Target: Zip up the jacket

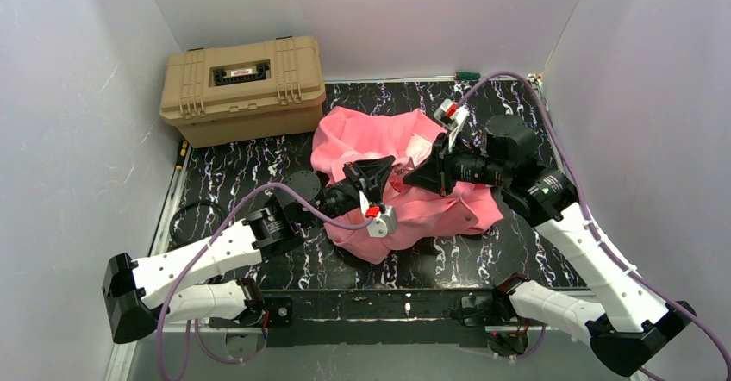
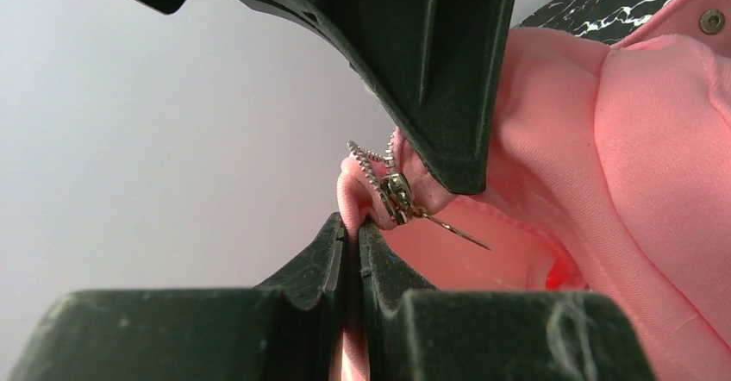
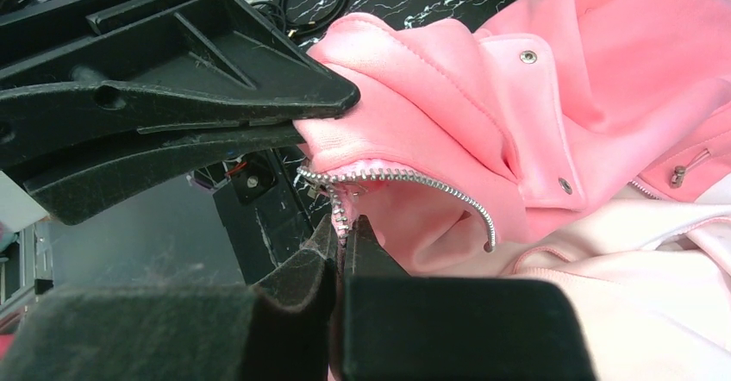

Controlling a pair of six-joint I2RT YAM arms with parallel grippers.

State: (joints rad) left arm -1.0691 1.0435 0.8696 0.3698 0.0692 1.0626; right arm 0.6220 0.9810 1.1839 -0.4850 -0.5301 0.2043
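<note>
zipper edge (image 3: 405, 174) of jacket (image 1: 362, 140) clamped in closed left gripper (image 2: 353, 226) and closed right gripper (image 3: 345, 230), marbled table (image 1: 233, 170) beneath jacket, case (image 1: 241, 88) behind it

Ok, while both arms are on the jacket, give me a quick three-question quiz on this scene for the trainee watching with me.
1. True or false: the left gripper is shut on the jacket right beside the zipper slider.
2. In the top view, the tan case stands: A) at the far left of the table; B) on top of the jacket; C) between the arm bases.
3. Fill in: the right gripper pinches a row of zipper ___.
Key: 1 true; 2 A; 3 teeth.
</note>
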